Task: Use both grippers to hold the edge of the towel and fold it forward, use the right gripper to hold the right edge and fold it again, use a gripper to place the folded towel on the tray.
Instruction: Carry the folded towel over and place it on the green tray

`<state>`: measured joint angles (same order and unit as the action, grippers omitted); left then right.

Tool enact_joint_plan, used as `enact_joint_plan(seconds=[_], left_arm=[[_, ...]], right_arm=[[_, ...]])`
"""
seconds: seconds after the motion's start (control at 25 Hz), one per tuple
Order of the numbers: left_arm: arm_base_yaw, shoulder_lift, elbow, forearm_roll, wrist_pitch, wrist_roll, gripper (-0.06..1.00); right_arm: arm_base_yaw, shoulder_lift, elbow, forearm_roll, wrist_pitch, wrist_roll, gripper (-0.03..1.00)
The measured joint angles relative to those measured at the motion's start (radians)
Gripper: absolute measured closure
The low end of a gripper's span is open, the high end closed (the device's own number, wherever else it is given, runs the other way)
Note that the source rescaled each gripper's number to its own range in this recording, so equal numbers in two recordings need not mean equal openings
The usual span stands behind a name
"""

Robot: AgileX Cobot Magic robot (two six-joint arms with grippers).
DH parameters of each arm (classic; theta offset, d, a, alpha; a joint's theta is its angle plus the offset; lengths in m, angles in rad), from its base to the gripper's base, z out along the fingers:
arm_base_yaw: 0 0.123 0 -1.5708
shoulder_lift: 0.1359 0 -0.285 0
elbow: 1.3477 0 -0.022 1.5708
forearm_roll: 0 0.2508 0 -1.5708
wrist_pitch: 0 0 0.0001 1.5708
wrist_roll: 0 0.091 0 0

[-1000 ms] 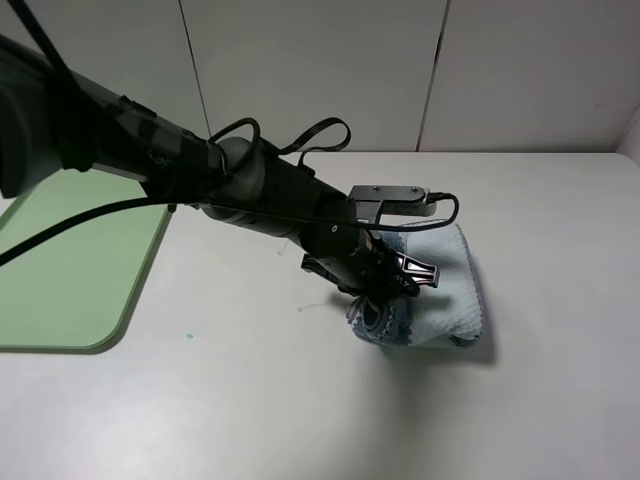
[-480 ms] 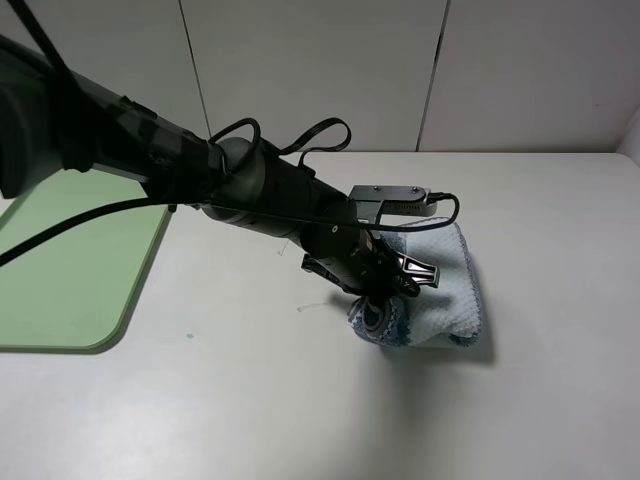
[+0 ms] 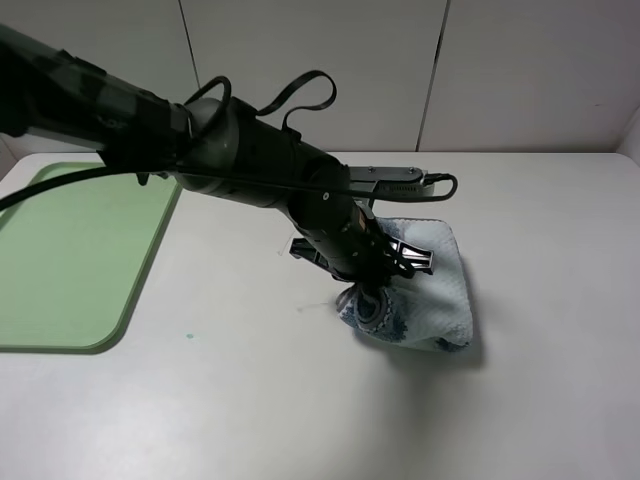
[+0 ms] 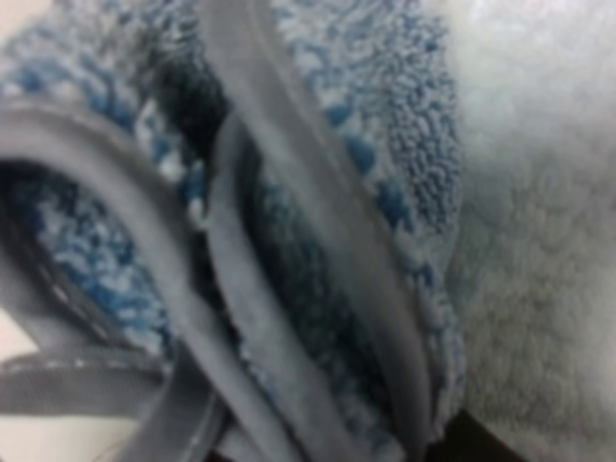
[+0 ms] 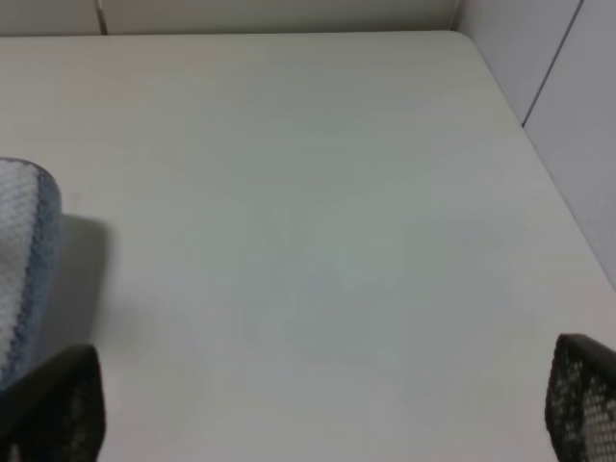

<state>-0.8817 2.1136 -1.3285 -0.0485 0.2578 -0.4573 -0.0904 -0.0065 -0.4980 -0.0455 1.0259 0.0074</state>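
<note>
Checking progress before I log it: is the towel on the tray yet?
No, the towel lies bunched on the white table, well apart from the green tray, with the left gripper on it.

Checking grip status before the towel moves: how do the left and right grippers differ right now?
The left gripper is shut on the towel, pinching its bunched left end; the right gripper stands open, holding nothing. The left reaches across the table over the towel; the right sits apart, beside the towel's end. Both have black fingers.

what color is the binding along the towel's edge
Grey; the binding shows best in the left wrist view, against blue terry.
</note>
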Motion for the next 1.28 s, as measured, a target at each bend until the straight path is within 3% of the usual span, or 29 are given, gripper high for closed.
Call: enact_joint_plan(seconds=[0.56,0.84,1.28], left_arm=[[0.081,-0.166,0.005,0.166,0.186,0.001,0.8],[0.146,-0.273,0.146,0.185,0.162,-0.005,0.8],[0.323,-0.428,0.313,0.19,0.146,0.017,0.8]], right_arm=[[0.0,0.0,0.0,0.0,0.0,0.0,-0.03],[0.0,0.0,0.0,0.0,0.0,0.0,-0.03],[0.0,0.0,0.0,0.0,-0.001,0.0,-0.03]])
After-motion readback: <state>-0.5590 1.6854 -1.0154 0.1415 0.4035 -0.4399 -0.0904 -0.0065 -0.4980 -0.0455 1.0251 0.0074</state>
